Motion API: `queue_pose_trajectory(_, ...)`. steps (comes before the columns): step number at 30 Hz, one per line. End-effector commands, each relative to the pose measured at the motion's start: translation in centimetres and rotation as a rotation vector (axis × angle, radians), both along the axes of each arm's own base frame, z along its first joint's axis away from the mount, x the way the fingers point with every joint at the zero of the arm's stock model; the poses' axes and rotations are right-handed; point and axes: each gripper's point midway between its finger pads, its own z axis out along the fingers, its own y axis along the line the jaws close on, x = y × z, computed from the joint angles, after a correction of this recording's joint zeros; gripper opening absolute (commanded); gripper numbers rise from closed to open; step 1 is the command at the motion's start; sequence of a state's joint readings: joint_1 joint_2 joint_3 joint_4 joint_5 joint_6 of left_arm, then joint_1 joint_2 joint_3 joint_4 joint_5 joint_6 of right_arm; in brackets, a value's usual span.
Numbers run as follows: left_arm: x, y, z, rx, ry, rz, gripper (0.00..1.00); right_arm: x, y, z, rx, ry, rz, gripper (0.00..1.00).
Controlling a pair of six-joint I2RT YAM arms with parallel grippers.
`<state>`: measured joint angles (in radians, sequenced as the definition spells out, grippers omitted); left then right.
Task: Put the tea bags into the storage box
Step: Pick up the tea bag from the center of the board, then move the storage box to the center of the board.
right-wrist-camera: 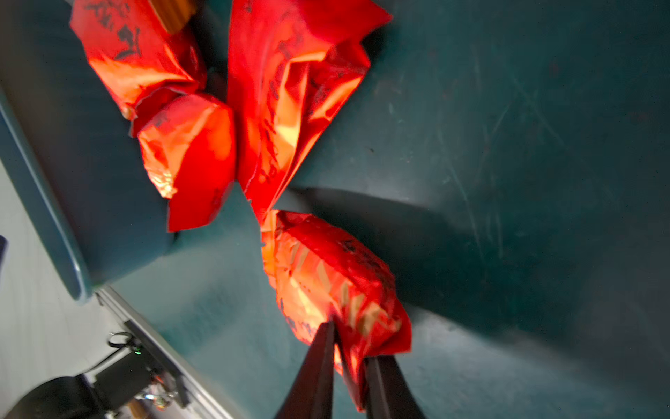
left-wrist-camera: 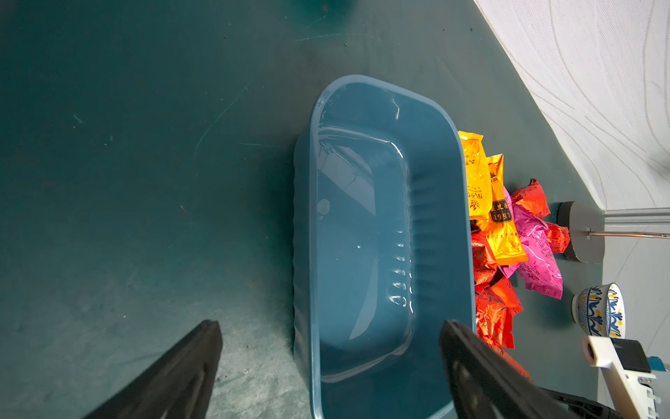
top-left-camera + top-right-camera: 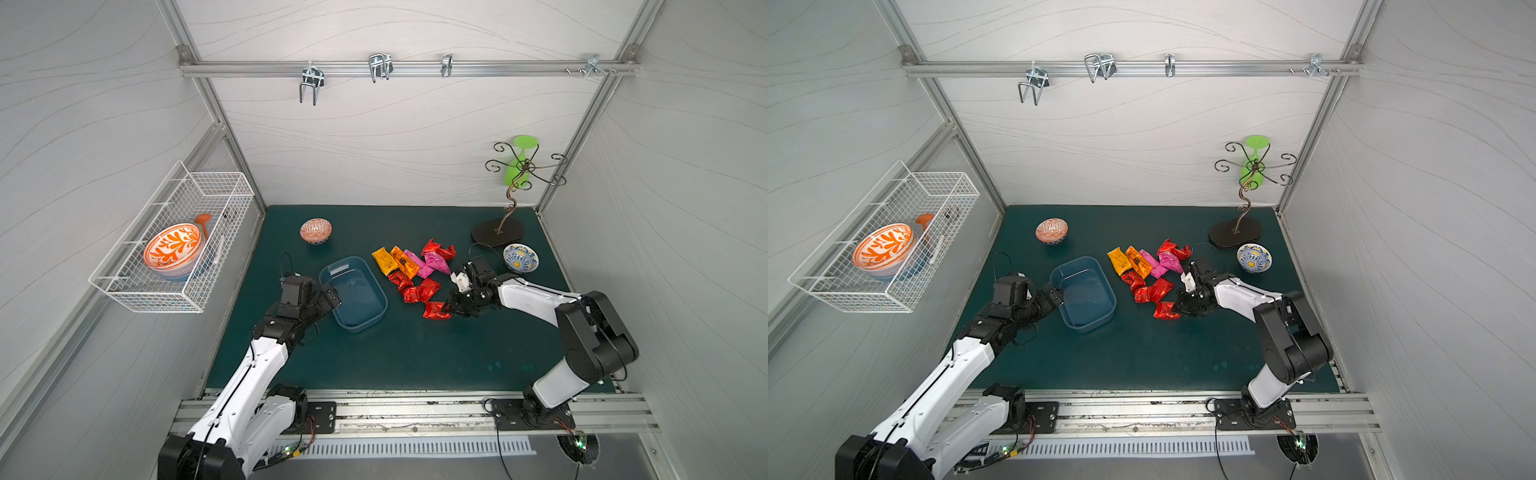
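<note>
Box (image 3: 353, 293): blue, shallow, open-topped, set upright. Tea bags (image 3: 409, 266): crinkled foil, red, pink, orange, heaped just beside it; one red bag (image 3: 435, 310) held in my right gripper at the heap's near end.

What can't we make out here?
- Tea bags count: pile overlaps in both top views; storage box wall hides part in left wrist view.
- Left gripper, open over the box wall: contact unclear in every view.
- Print on red tea bag in right gripper: blurred, right wrist view.
- Dark item in wire basket: too small, top views.
</note>
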<state>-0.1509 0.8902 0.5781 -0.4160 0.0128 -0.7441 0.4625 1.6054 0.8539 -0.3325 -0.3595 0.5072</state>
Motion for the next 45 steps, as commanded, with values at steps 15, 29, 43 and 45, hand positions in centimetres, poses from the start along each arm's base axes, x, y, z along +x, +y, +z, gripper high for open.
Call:
queue_pose_trajectory(15, 0.8, 0.9, 0.4, 0.006, -0.027, 0.076, 0.99, -1.8, 6.3, 11.0, -0.044, -0.254, 0.262, 0.00)
queue_pose_trajectory(29, -3.1, 4.7, -0.3, 0.140, 0.052, 0.179, 0.99, -2.5, 24.1, 9.6, -0.002, -0.347, 0.600, 0.00)
queue_pose_trajectory(43, -2.4, 4.3, 0.4, 0.119, 0.008, 0.173, 0.99, -3.8, 20.6, 1.9, -0.210, -0.212, 0.613, 0.00)
queue_pose_trajectory(45, -2.2, 4.2, 0.5, 0.112, 0.004, 0.170, 0.99, -4.4, 19.4, 1.8, -0.231, -0.204, 0.612, 0.00)
